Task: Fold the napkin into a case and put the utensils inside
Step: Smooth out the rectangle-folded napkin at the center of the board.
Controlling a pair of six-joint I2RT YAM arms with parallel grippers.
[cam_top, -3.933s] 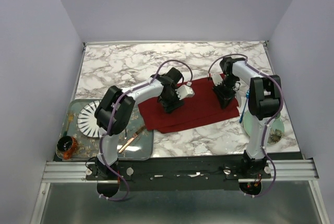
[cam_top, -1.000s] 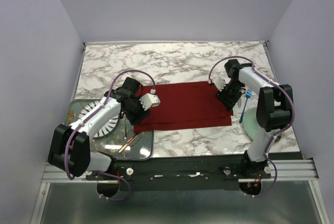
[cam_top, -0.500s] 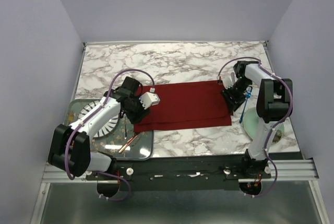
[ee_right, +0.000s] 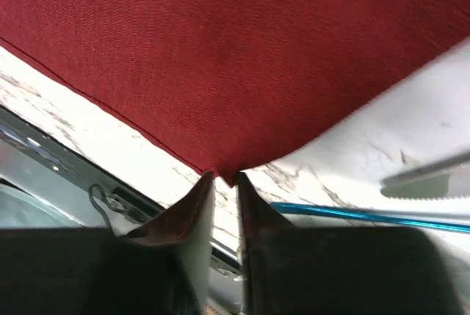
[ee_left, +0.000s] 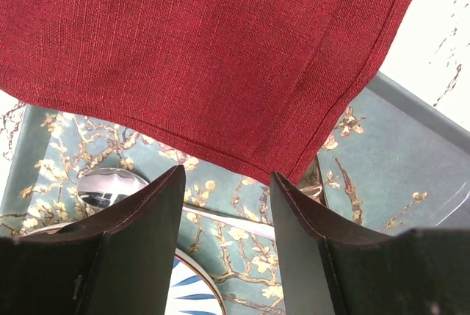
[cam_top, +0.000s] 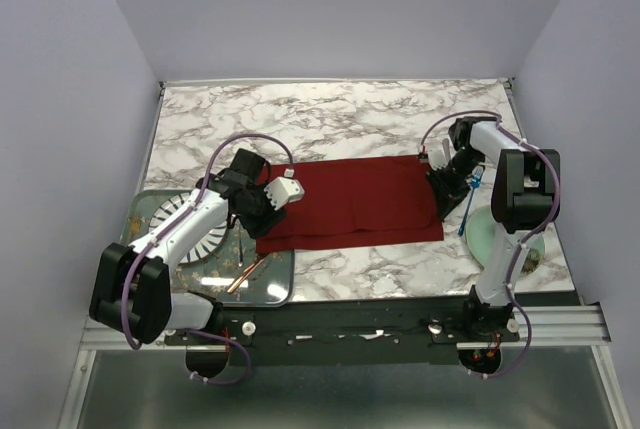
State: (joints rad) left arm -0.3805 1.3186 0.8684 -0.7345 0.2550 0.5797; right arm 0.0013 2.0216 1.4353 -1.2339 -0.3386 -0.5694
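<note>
Maroon napkin (cam_top: 350,199), one, lies mid-table (cam_top: 300,119); right gripper (ee_right: 224,177) pinches its right corner, left gripper (ee_left: 225,175) gapes empty; two utensils (ee_right: 352,214) beside.

The napkin (cam_top: 350,199) is plain dark red with a fine weave; the bench (cam_top: 330,114) is white marble with grey veins; the tray (ee_left: 389,153) is teal with cream blossom branches; the plate (ee_left: 198,297) is white with blue radial stripes; the fork (ee_right: 352,214) has a bright blue handle.

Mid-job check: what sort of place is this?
Probably a lab test cell staged as a dining table: plain walls box in a marble-look tabletop, an aluminium rail edges it, and a floral tray holds a plate.
</note>
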